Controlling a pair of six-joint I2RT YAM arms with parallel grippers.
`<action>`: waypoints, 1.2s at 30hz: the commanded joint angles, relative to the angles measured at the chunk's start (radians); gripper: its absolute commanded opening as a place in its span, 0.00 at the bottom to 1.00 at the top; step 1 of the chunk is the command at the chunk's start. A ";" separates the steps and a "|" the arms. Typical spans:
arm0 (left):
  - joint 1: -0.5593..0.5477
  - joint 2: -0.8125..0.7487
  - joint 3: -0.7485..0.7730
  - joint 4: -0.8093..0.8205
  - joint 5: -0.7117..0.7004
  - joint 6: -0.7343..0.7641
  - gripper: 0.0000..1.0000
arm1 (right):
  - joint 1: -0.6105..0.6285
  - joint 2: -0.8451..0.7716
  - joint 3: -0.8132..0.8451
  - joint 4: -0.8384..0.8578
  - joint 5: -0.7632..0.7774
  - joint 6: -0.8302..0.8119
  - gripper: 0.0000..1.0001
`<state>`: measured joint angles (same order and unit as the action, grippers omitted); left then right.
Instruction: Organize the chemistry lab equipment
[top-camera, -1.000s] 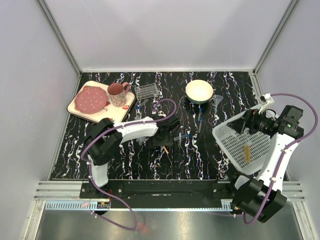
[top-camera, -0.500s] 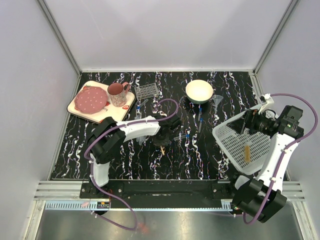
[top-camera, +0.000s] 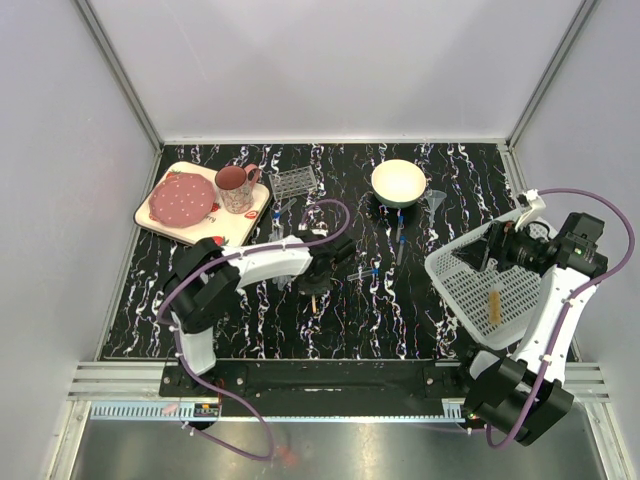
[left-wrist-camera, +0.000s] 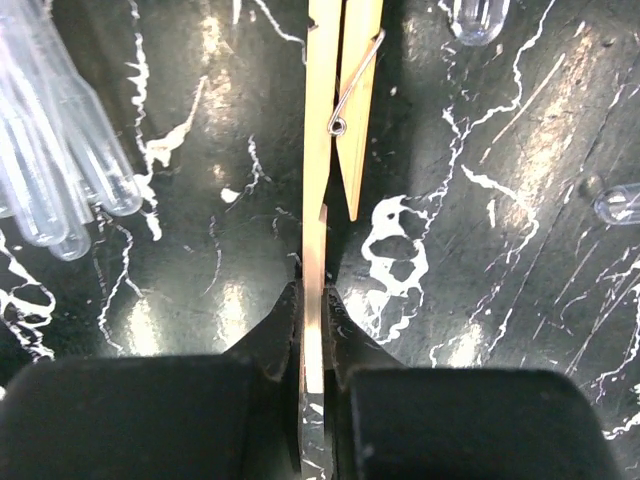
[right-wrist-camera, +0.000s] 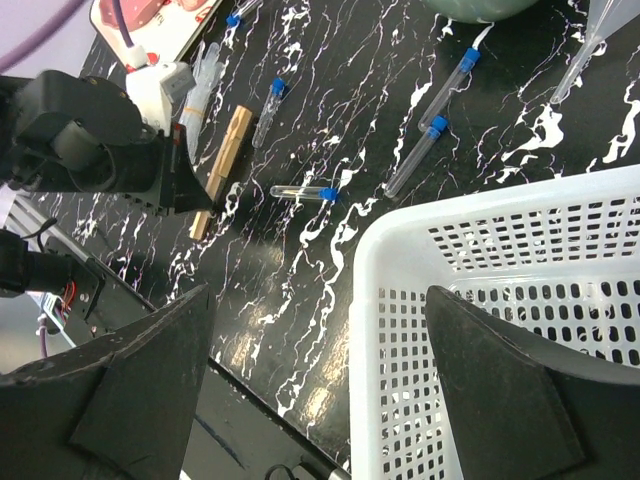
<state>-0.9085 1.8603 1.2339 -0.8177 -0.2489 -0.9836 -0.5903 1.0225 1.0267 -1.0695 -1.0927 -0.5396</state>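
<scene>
My left gripper (left-wrist-camera: 315, 305) is shut on the tail of a tan wooden clothespin (left-wrist-camera: 322, 190) that lies along the black marbled table. From above, the left gripper (top-camera: 318, 277) sits left of centre, with the clothespin (top-camera: 313, 300) poking out toward the near edge. Clear pipettes (left-wrist-camera: 60, 170) lie just left of it. Blue-capped tubes (right-wrist-camera: 305, 192) (right-wrist-camera: 415, 158) are scattered mid-table, and a clear funnel (top-camera: 435, 200) stands near the bowl. My right gripper (right-wrist-camera: 320, 380) is open and hovers at the rim of the white basket (right-wrist-camera: 500, 280), with nothing between its fingers.
The white basket (top-camera: 470, 290) at right holds another wooden stick (top-camera: 492, 303). A cream bowl (top-camera: 398, 181) sits at the back. A pink mug (top-camera: 236, 187) and a dotted plate (top-camera: 183, 198) rest on a tray at back left, with a small tube rack (top-camera: 294, 182) beside them.
My left gripper has closed on the clothespin and shifted slightly left. The right arm has not moved.
</scene>
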 joint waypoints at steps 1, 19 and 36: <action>0.002 -0.111 -0.027 -0.003 -0.052 0.008 0.00 | -0.003 -0.010 0.038 -0.055 -0.010 -0.068 0.91; -0.009 -0.594 -0.344 0.603 0.397 0.237 0.00 | -0.002 0.019 0.138 -0.245 -0.049 -0.243 0.92; -0.044 -0.523 -0.288 0.989 0.611 0.183 0.00 | 0.194 0.048 0.216 -0.276 -0.101 -0.140 0.93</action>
<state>-0.9360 1.2953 0.8608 0.0631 0.3264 -0.7937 -0.4633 1.0740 1.2140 -1.3327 -1.1530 -0.7925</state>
